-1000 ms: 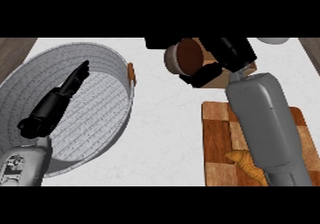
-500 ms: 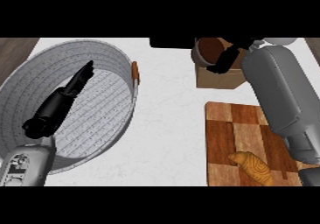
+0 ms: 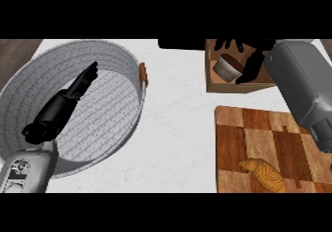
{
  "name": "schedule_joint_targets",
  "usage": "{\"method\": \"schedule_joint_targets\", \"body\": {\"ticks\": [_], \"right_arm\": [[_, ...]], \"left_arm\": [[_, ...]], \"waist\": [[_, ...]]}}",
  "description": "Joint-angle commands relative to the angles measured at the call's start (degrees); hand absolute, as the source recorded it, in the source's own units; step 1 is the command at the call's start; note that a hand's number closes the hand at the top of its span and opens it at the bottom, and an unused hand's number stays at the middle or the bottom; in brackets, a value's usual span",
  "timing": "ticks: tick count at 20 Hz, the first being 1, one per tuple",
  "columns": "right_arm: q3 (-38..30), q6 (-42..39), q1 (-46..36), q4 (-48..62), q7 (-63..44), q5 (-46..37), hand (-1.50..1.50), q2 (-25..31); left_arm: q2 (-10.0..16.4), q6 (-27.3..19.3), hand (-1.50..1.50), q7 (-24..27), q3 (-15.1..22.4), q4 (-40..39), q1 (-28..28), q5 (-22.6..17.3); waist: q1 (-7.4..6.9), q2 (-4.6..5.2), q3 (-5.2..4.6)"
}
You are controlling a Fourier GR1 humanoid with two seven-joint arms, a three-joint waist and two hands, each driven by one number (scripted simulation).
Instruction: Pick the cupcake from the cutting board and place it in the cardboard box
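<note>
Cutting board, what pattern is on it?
The cutting board is a checkerboard of light and dark brown wood, head view.

No text, label, brand or number can be read anywhere. The left forearm (image 3: 25, 170) carries small dark markings near the view's lower edge, too blurred to make out.

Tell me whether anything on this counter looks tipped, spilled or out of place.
Only the cupcake: it sits tilted rather than upright inside the cardboard box, with the right hand open above it. The croissant lies flat on the cutting board, and nothing looks spilled or damaged.
</note>
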State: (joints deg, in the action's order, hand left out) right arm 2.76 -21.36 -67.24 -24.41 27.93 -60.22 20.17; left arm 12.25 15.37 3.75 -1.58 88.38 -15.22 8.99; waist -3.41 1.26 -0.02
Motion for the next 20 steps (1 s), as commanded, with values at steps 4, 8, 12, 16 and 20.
{"method": "schedule_joint_targets", "body": {"ticks": [4,8,12,16,20], "right_arm": [[-4.43,0.14,-1.18,6.03,14.45,4.55,-1.5,1.0],[-18.38,-5.46,-3.15,8.14,14.65,18.77,-1.5,-1.09],[-29.24,-10.34,-4.72,13.85,6.88,29.34,-1.5,-0.86],[-34.5,-11.43,-6.34,17.43,0.55,33.99,-1.5,4.17],[-36.96,-10.37,-4.86,17.72,-0.45,36.18,-1.5,7.94]], "left_arm": [[1.17,1.16,0.0,-0.3,-0.98,0.52,0.06,-0.72],[-0.92,-0.54,0.0,-0.15,0.47,0.01,-0.08,0.48],[0.02,0.8,0.0,0.4,-0.07,0.11,-0.09,-0.45],[-1.75,-0.9,0.0,0.16,1.8,-0.44,-0.26,1.62],[-1.75,-0.77,0.0,0.05,1.9,-0.08,-1.31,1.65]], "waist": [[0.0,0.04,0.12],[0.24,0.28,0.29],[0.03,0.09,0.17],[-0.6,0.87,0.15],[-1.48,1.34,0.21]]}}
